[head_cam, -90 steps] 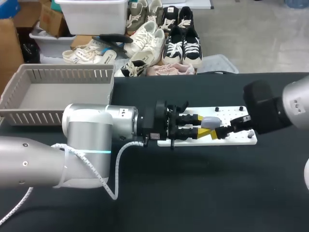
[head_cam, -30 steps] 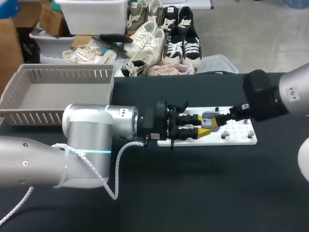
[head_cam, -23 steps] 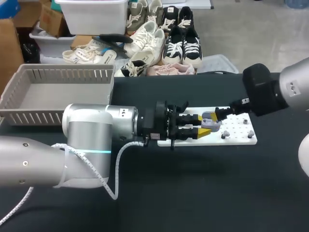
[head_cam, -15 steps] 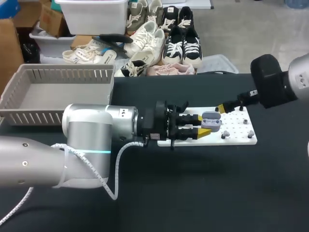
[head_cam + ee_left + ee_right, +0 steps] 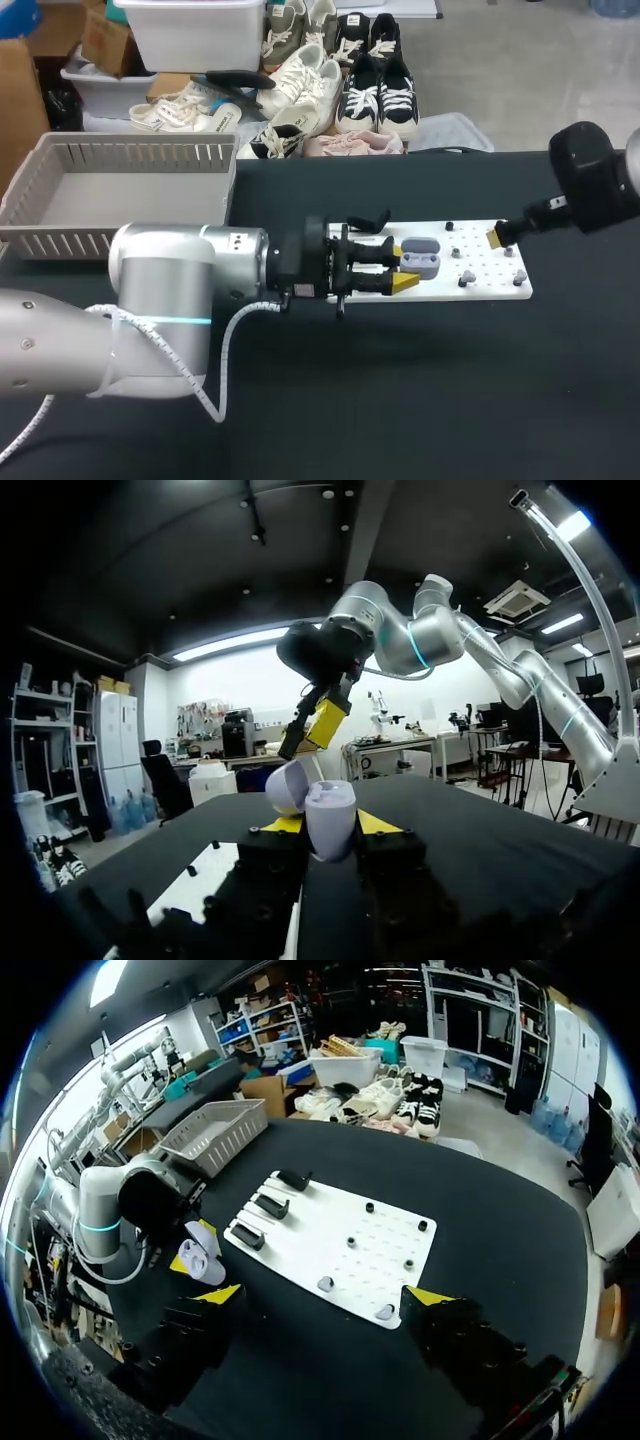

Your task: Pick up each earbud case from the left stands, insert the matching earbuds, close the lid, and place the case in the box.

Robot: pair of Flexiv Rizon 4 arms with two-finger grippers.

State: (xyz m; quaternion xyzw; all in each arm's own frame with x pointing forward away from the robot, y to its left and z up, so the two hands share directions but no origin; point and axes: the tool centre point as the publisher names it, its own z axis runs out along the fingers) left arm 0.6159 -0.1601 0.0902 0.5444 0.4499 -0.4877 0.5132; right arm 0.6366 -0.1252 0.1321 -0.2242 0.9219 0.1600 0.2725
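While its lid stands open, the lavender-grey earbud case (image 5: pixel 422 255) is clamped between the yellow tips of the left claw (image 5: pixel 402 265). It is over the left part of the white board (image 5: pixel 487 262), which lies in the middle of the black counter (image 5: pixel 400 400). The case hangs above the board and does not rest on it.

In the left wrist view the case body stands upright between the two fingers. Both fingers press it from either side, and the rounded lid is tipped back beside it. The left arm stretches in low from the left, its silver bulk over the near left of the counter.

The right claw (image 5: pixel 495 236) is released and hangs above the board's far right corner, well apart from the case. In the right wrist view its fingertips (image 5: pixel 221 1294) are spread wide.

Three black stands (image 5: pixel 270 1205) sit in a row on the end of the board nearest the left claw. Small black pegs (image 5: pixel 452 226) dot the rest of the board. Two small pale pieces (image 5: pixel 466 281) lie toward its near right side.

A grey slatted box (image 5: pixel 150 155) stands at the counter's far left, well apart from the board.
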